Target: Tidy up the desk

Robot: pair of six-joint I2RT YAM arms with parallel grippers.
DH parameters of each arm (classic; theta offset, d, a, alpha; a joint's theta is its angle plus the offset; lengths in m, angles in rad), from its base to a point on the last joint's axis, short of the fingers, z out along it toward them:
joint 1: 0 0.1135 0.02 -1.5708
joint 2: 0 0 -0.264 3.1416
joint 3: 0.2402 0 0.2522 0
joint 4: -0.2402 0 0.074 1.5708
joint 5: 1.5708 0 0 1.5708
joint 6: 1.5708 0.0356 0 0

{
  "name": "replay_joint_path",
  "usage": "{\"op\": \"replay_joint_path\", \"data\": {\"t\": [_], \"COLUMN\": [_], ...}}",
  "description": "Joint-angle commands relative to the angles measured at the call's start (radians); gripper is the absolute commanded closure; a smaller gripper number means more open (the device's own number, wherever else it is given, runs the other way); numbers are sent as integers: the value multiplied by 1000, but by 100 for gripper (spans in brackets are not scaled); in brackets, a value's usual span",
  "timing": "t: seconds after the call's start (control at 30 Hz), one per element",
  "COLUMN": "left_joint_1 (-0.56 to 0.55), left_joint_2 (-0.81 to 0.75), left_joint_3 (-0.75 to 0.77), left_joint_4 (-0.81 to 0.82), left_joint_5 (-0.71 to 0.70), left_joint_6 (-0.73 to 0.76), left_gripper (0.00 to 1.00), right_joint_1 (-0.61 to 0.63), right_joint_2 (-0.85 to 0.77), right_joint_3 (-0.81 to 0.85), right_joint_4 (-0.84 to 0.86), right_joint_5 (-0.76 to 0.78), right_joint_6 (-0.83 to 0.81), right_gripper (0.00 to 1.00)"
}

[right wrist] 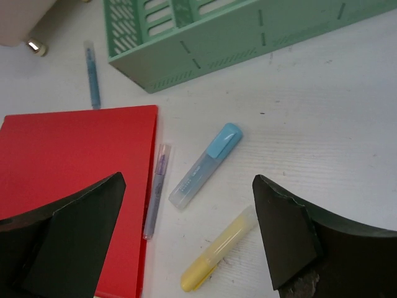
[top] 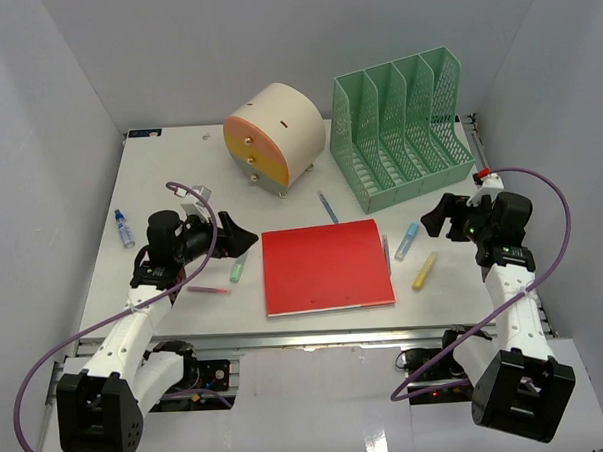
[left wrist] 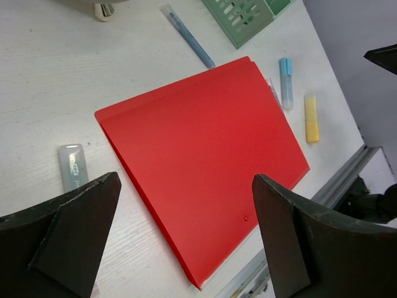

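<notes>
The desk [top: 159, 172] is spreading out white and flat beneath both arms, its aluminium rail running along the near edge between their bases. Just past that rail, the left gripper [top: 240, 235] is hanging wide open and holding nothing, pointing right toward the folder [top: 326, 267]. The right gripper [top: 433, 218] is gaping too, empty, and facing left. The red folder is lying flat between them at mid-desk. The right gripper is sitting nearer the blue marker [top: 407, 241] and the yellow marker [top: 425, 271], which are lying just right of the folder, their long axes running near-to-far and tilting right. Farther back, the green rack [top: 402, 131] is standing at the far right, probably where the folder belongs.
</notes>
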Motion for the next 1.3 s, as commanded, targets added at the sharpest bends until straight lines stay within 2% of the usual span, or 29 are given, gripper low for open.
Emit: {"op": "replay_joint_path", "data": {"t": [0.0, 0.07, 0.1, 0.13, 0.2, 0.3, 0.43, 0.5, 0.57, 0.63, 0.9, 1.27], "left_joint_1": [-4, -4, -4, -4, -4, -6, -9, -9, -9, -9, -9, -39], "left_joint_2": [-8, -31, -55, -94, -162, -304, -400, -428, -445, -460, -411, -357], "left_joint_3": [-13, -46, -60, -76, -101, -138, -145, -141, -144, -151, -158, -176], "left_joint_4": [26, 3, -12, -21, -50, -117, -246, -333, -383, -441, -529, -494], "left_joint_5": [88, 110, 121, 125, 131, 128, 92, 54, 13, -31, -114, -102], "left_joint_6": [-137, -223, -247, -290, -380, -460, -519, -524, -523, -540, -597, -663], "left_gripper": [2, 2, 2, 2, 2, 2, 2, 2, 2, 2, 2, 2], "right_joint_1": [3, 7, 10, 32, 159, 392, 663, 735, 808, 945, 1221, 1356], "right_joint_2": [-30, -42, -53, -66, -101, -145, -195, -169, -106, -65, -4, 44], "right_joint_3": [21, 31, 48, 63, 109, 121, 30, 14, 13, 1, -122, -254], "right_joint_4": [41, -17, -92, -203, -303, -403, -314, -296, -284, -274, -73, 126], "right_joint_5": [-226, -467, -610, -687, -659, -461, -319, -239, -91, 32, 414, 567], "right_joint_6": [-105, -301, -461, -565, -745, -903, -870, -860, -827, -807, -715, -765], "right_gripper": [10, 10, 10, 10, 10, 10, 10, 10, 10, 10, 10, 10]}}
